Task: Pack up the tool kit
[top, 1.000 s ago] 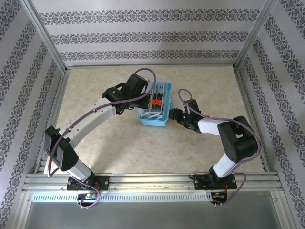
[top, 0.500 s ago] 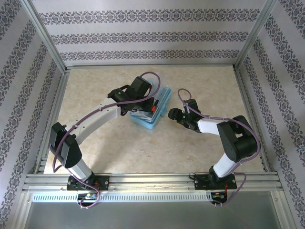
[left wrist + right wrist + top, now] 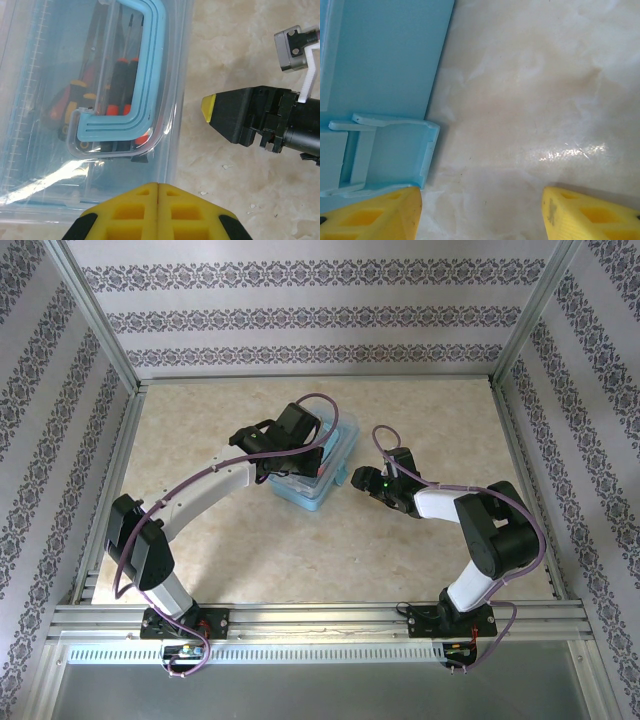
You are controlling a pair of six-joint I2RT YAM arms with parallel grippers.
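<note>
case (image 3: 322, 492) slid left | left end effector (image 3: 158, 189) closed | right end effector (image 3: 480, 197) spread | right wrist: latch (image 3: 357, 150)

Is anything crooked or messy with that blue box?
Yes, a little. The blue tool box sits crooked, turned at a slant to the edges of the table. Through its clear lid, some screwdrivers lie slanted rather than in a neat row. Nothing looks spilled or broken.
</note>
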